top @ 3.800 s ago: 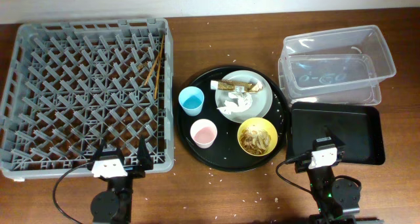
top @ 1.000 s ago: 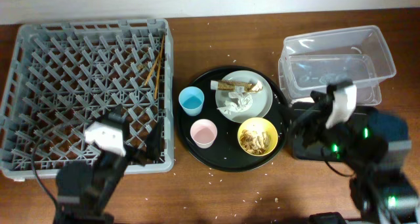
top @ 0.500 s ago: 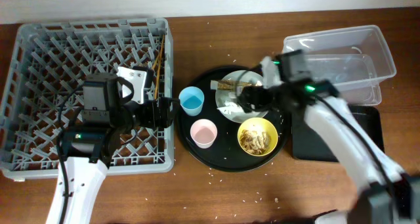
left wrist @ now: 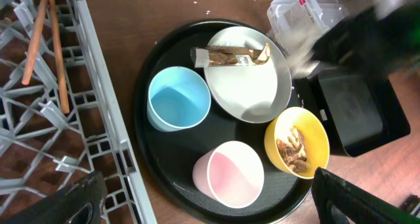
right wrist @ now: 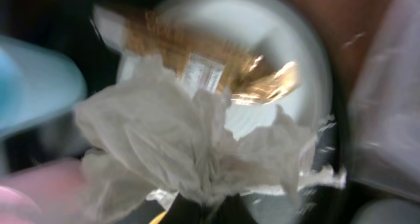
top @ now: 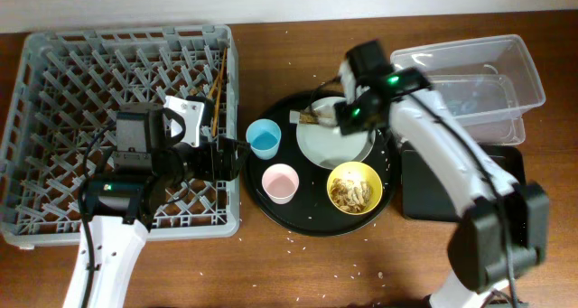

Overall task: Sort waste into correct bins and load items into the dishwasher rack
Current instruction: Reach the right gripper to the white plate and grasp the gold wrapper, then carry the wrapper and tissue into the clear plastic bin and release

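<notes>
My right gripper [right wrist: 216, 209] is shut on a crumpled white paper scrap [right wrist: 177, 142], held just above the pale plate [top: 339, 145]. A gold-brown wrapper [left wrist: 230, 54] lies along the plate's far edge. The plate sits on a round black tray [top: 298, 213] with a light blue cup [top: 264, 138], a pink cup [top: 280, 182] and a yellow bowl [top: 354, 187] of beige food scraps. My left gripper [top: 233, 156] hovers open at the tray's left rim beside the blue cup, and in the left wrist view it straddles the pink cup [left wrist: 230, 175]. The grey rack [top: 90, 100] lies to the left.
Brown chopsticks [top: 217, 82] rest in the rack's right side. A clear plastic tub [top: 488, 64] stands at the far right, with a flat black tray [top: 506, 186] in front of it, partly hidden by my right arm. Crumbs dot the wooden table.
My right gripper closed on the paper scrap and lifted it off the plate, which now shows bare white. The left arm has stayed beside the blue cup for the last half second.
</notes>
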Tool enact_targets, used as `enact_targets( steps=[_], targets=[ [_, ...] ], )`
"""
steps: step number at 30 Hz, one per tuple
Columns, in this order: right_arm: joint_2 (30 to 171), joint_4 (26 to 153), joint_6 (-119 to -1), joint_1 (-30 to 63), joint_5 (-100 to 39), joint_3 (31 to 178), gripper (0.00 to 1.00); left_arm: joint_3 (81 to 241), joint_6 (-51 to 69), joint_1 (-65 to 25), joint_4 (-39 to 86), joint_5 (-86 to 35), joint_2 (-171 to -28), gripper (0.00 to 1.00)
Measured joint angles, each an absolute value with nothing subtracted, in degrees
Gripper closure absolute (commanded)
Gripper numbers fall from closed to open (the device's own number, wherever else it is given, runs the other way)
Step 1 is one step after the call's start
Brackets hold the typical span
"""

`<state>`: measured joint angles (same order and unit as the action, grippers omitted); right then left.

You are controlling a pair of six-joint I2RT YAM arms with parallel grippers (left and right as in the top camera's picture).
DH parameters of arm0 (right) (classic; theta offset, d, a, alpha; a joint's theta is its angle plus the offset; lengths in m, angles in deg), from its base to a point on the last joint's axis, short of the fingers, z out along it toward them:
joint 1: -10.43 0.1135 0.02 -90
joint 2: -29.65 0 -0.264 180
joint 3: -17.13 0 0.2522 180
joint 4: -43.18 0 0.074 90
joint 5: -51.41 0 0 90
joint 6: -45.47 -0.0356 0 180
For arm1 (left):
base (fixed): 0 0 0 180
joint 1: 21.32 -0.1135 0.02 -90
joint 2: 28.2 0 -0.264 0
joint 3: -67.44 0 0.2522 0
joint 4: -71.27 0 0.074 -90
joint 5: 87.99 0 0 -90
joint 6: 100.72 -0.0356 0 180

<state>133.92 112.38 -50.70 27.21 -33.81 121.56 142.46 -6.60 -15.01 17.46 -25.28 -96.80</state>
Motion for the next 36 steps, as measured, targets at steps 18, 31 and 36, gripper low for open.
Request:
enact_targets(
  steps=[18,31,36],
  targets=[
    [133.2,113.5,-41.0,21.5,-21.3,127.1,0.37,142.5,-6.6,-15.0,17.5,-25.3,-96.8,0.01],
    [154.7,106.2,-16.8,27.6,-31.1,127.1,0.96,142.5,-6.6,-15.0,17.5,-25.3,-96.8,0.01],
    [150.1,109.8,-26.8,26.4,-31.3,127.3,0.96,142.5,-6.6,-15.0,17.5,-25.3,-96.8,0.01]
  ],
)
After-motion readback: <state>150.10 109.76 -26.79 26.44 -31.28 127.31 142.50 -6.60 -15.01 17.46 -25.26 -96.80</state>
